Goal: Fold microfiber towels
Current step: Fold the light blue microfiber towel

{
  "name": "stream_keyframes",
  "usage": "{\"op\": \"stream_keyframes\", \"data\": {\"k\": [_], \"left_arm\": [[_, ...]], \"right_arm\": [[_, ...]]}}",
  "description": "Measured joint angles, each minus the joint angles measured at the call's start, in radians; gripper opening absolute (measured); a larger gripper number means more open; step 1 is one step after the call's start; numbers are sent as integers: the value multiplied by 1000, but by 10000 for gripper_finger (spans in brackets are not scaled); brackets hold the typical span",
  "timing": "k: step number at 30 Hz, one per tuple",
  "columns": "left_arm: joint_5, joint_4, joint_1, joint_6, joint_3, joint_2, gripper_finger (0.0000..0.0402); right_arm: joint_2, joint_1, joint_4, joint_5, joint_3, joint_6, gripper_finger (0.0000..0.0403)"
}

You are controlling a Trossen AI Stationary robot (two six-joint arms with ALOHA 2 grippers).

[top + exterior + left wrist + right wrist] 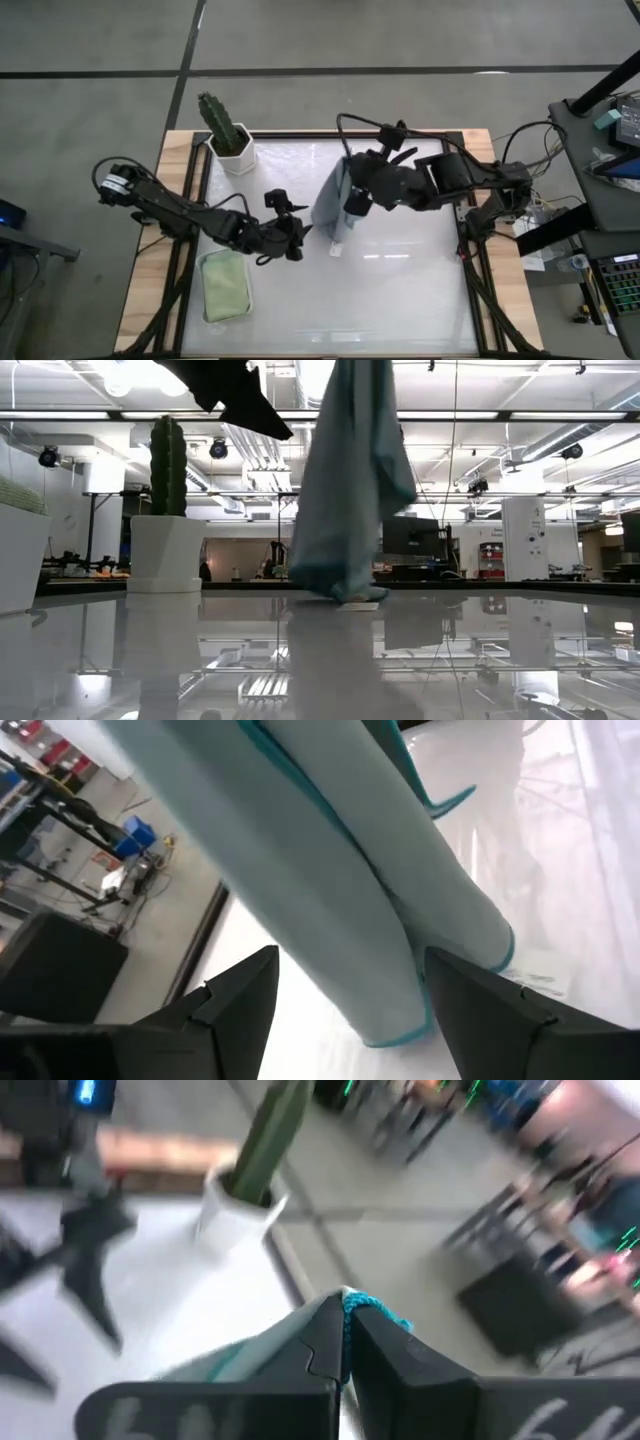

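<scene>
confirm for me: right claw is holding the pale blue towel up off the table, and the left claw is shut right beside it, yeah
Not quite. The left claw is open, not shut; the left wrist view shows its fingers spread wide on either side of the hanging pale blue towel. The rest holds: the right claw is pinching that towel's edge and holding it up.

A pale blue towel [350, 480] is seen hanging from above, its lower end touching the glossy counter [480, 650]. A dark arm part [235, 390] is seen at the top, beside it. A cactus [168, 465] in a white pot [165, 552] is set farther left.
</scene>
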Motion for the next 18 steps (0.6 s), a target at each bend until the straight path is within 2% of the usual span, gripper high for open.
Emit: {"op": "stream_keyframes", "data": {"k": [4, 10, 18], "left_arm": [[18, 2, -3, -26, 0, 10, 235], [27, 17, -3, -51, -1, 37, 235], [49, 41, -3, -51, -1, 57, 235]], "right_arm": [[0, -18, -188, -145, -40, 157, 8], [0, -23, -209, -306, -166, 220, 8], [0, -27, -179, -320, -300, 239, 8]]}}
